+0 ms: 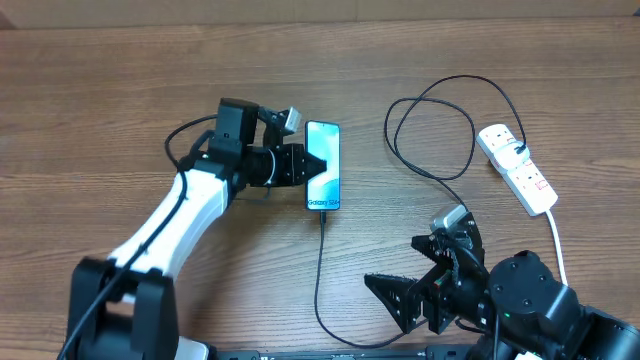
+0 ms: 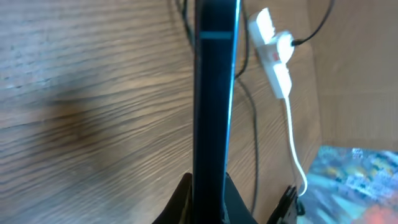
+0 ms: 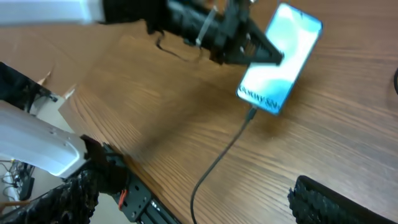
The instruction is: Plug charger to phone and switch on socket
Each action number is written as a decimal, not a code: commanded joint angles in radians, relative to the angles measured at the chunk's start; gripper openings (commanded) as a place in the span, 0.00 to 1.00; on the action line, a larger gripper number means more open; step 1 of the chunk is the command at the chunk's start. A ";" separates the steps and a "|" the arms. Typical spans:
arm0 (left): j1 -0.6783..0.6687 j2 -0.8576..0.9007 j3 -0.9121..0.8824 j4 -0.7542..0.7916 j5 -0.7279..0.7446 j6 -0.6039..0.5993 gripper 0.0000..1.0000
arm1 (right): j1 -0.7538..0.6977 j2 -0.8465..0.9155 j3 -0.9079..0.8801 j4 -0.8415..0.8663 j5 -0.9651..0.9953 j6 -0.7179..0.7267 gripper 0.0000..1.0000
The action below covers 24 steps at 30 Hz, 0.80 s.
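Observation:
The phone, its light blue screen reading "Galaxy S24", is held tilted well above the table. My left gripper is shut on its left side. In the left wrist view the phone shows edge-on between my fingers. The black charger cable meets the phone's bottom edge, and its connector tip sits at the phone. The white socket lies at the right with the charger plug in it. My right gripper is open and empty near the front edge, wide apart in its wrist view.
The cable loops on the table left of the socket. The socket's thick white cord runs toward the front right, beside my right arm. The table's front edge and a black mounting rail lie below my right gripper.

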 commanded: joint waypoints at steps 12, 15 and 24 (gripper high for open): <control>0.056 0.267 0.026 0.006 0.168 0.121 0.04 | -0.002 0.047 0.018 0.002 0.006 0.000 1.00; 0.059 0.293 0.026 0.005 0.145 0.121 0.04 | -0.002 0.068 0.018 0.002 0.006 0.001 1.00; 0.059 0.373 0.026 -0.002 0.087 0.085 0.04 | -0.002 0.142 0.018 0.002 0.005 0.001 1.00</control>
